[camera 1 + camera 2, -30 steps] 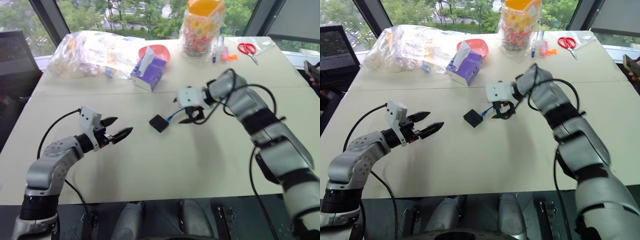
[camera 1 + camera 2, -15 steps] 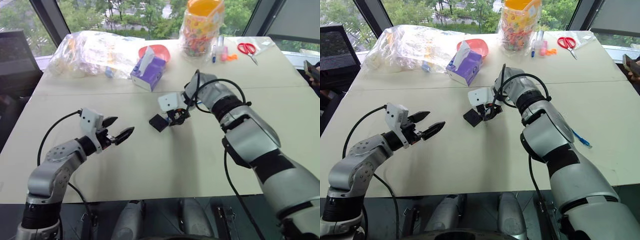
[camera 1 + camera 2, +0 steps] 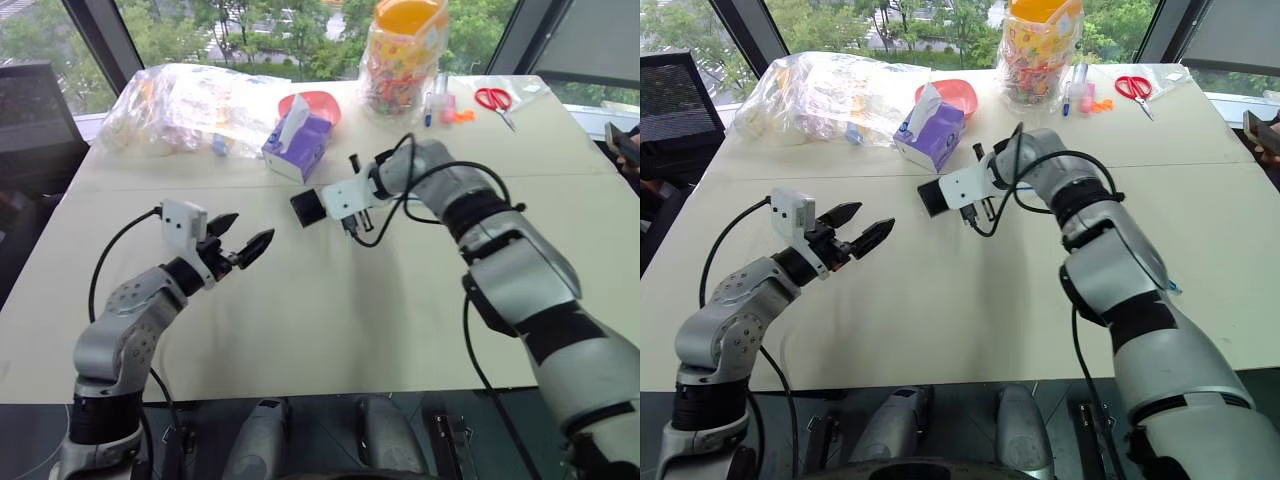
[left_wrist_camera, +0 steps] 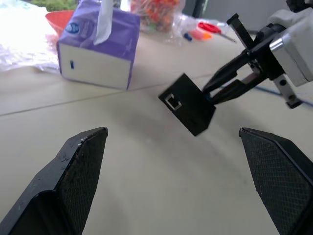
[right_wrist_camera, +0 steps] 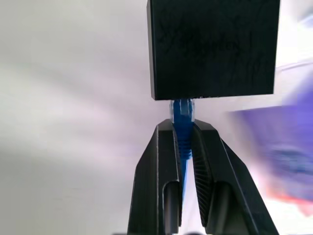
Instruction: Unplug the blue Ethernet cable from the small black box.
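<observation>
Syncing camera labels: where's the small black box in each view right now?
Left eye view: small black box, above centre, lifted off the table at the right end effector's tip.
Right eye view: same spot, just below the purple tissue box.
Left wrist view: near centre, empty port facing the camera.
Right wrist view: top, blue Ethernet cable plugged in, pinched between the fingers.
Shared landmark: the purple tissue box.

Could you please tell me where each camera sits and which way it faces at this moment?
Head eyes: look forward and down over the table; both arms show.
Left wrist: looks along the open left tool at the small black box and purple tissue box.
Right wrist: looks along the right tool, shut on the blue Ethernet cable.
Shared: every view shows the box.
</observation>
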You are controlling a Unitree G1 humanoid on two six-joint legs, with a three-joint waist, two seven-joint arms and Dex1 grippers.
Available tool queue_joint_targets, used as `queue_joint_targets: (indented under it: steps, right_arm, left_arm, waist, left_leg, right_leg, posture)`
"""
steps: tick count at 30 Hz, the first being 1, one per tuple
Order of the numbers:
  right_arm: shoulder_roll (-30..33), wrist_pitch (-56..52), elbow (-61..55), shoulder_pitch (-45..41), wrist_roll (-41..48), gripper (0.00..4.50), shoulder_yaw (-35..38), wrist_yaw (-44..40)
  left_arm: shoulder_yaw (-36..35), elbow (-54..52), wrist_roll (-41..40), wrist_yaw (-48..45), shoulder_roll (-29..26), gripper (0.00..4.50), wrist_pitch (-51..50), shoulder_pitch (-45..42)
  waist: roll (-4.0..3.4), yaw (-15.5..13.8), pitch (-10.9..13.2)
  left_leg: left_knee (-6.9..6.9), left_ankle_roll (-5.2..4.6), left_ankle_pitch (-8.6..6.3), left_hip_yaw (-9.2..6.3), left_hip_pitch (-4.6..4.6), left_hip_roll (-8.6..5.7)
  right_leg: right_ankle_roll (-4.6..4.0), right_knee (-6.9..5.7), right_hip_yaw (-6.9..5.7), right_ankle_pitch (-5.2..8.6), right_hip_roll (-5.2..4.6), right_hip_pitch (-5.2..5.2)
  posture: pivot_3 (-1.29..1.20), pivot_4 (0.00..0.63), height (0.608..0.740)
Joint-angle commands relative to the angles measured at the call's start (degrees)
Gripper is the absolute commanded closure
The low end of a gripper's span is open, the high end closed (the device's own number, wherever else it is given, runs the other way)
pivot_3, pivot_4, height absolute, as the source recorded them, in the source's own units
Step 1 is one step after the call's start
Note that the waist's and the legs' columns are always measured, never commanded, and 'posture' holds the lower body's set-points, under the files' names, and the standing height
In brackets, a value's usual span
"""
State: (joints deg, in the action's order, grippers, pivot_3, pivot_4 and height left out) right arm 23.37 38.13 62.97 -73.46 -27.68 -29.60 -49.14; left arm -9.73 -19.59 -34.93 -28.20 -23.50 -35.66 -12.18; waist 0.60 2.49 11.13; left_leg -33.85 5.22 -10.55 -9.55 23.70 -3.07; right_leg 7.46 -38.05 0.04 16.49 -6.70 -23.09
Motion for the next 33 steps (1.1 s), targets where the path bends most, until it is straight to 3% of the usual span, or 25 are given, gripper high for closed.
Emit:
queue_joint_targets:
  steps: [1, 4, 9, 14, 20, 23, 31, 33]
  right_arm:
    - [2.64, 6.46, -15.87, 10.4, 3.04, 4.47, 5.02, 9.11]
    - [3.2, 4.5, -31.35, 20.62, 0.66, 4.47, 8.92, 18.0]
    - [2.48, -3.66, -46.75, 31.24, -8.77, 4.47, 12.22, 30.78]
    - [1.77, -8.23, -53.57, 35.48, -10.79, 4.47, 11.35, 31.77]
    - [2.55, -9.22, -53.93, 35.66, -10.55, 4.47, 10.29, 31.12]
    - [3.0, -8.74, -53.26, 35.13, -9.98, 4.5, 9.76, 30.37]
    - [3.64, -7.8, -53.2, 35.23, -9.31, 4.5, 9.06, 28.92]
    - [3.77, -7.75, -53.26, 35.32, -9.12, 4.5, 8.93, 28.54]
  left_arm:
    - [0.69, 0.85, -1.79, -1.48, 0.32, 0.0, -0.72, -2.19]
    - [1.61, 2.24, -2.66, -2.66, 0.56, 0.0, -1.89, -4.22]
    - [2.34, 5.49, -2.57, -3.98, 1.16, 0.0, -1.74, -8.15]
    - [3.19, 6.81, -2.51, -5.52, 1.37, 0.0, -2.07, -10.12]
    - [2.62, 6.97, -2.82, -5.78, 1.35, 0.0, -1.62, -10.74]
    - [2.35, 6.9, -2.71, -5.96, 1.5, 0.83, -0.86, -10.65]
    - [1.61, 6.49, -3.23, -6.02, 1.68, 3.96, -0.33, -10.88]
    - [1.45, 6.07, -3.43, -6.14, 1.56, 4.02, -0.32, -10.44]
  waist:
    - [0.05, 0.0, -0.03]
    - [0.04, 0.22, -0.02]
    - [0.05, -0.07, -0.03]
    - [0.06, -0.21, -0.03]
    - [0.06, -0.04, -0.03]
    - [0.06, -0.05, -0.03]
    - [0.07, -0.08, -0.03]
    - [0.07, 0.0, -0.03]
  left_leg:
    - [0.0, 0.0, 0.0, -0.01, 0.0, 0.02]
    - [-0.02, -0.01, 0.0, 0.05, 0.0, 0.01]
    - [-0.08, 0.02, 0.04, 0.07, 0.0, 0.01]
    - [-0.13, -0.01, 0.08, 0.03, -0.24, 0.0]
    - [-0.12, -0.01, 0.08, 0.03, -0.24, 0.01]
    - [-0.12, -0.01, 0.08, 0.03, -0.24, 0.01]
    - [-0.13, -0.01, 0.08, 0.03, -0.24, 0.01]
    - [-0.13, -0.01, 0.08, 0.03, -0.24, 0.01]
  right_leg:
    - [0.0, 0.01, 0.0, 0.0, 0.0, 0.0]
    - [0.0, -0.02, 0.04, 0.0, 0.0, -0.02]
    - [-0.01, -0.1, 0.09, -0.01, 0.01, -0.05]
    - [-0.02, 0.0, 0.07, -0.01, 0.02, 0.32]
    - [-0.02, 0.0, 0.07, -0.01, 0.02, 0.31]
    - [-0.02, 0.0, 0.07, -0.01, 0.02, 0.32]
    - [-0.02, 0.01, 0.07, -0.01, 0.01, 0.33]
    - [-0.02, 0.01, 0.06, -0.01, 0.02, 0.32]
  posture:
    - [0.0, 0.15, 0.726]
    - [0.0, 0.15, 0.726]
    - [0.0, 0.15, 0.726]
    - [0.0, 0.15, 0.726]
    - [0.0, 0.15, 0.726]
    - [0.0, 0.15, 0.726]
    - [0.0, 0.15, 0.726]
    - [0.0, 0.15, 0.726]
